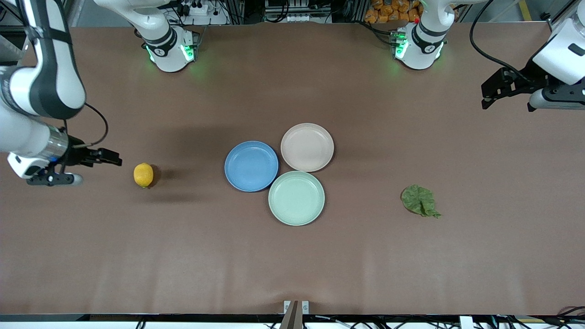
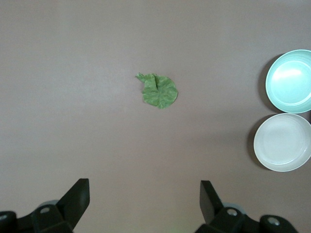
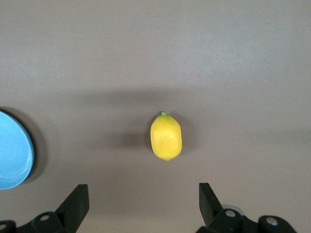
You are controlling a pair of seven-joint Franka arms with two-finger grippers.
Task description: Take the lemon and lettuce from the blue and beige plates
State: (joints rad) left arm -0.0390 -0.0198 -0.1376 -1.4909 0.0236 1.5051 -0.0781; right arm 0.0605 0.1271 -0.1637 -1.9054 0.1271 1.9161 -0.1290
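The right gripper point(image 1: 98, 167), a black two-finger hand on the white arm, is hanging over the brown table point(image 1: 292, 256) at the right arm's end, its fingers spread wide and holding nothing. The small oval yellow lemon point(image 1: 143, 175) is lying on the bare table just past those fingertips, toward the plates, and is not touching them. In the right wrist view the lemon point(image 3: 166, 136) is sitting between the lines of the two open fingers point(image 3: 75, 204), ahead of them, with the edge of the round medium-blue plate point(image 3: 13, 156) showing off to one side.

The left gripper point(image 1: 496, 93) is hovering over the left arm's end of the table, its fingers also parted and empty. The crumpled green lettuce leaf point(image 1: 419, 200) is lying flat on the table, well apart from this gripper. In the left wrist view the leaf point(image 2: 158, 91) is showing ahead of the open fingers point(image 2: 77, 198).

The blue plate point(image 1: 251, 166), the round pale beige-pink plate point(image 1: 307, 147) and a round pale mint-green plate point(image 1: 296, 198) are clustered at the table's middle, rims touching or nearly so, between the two grippers. All three are bare.
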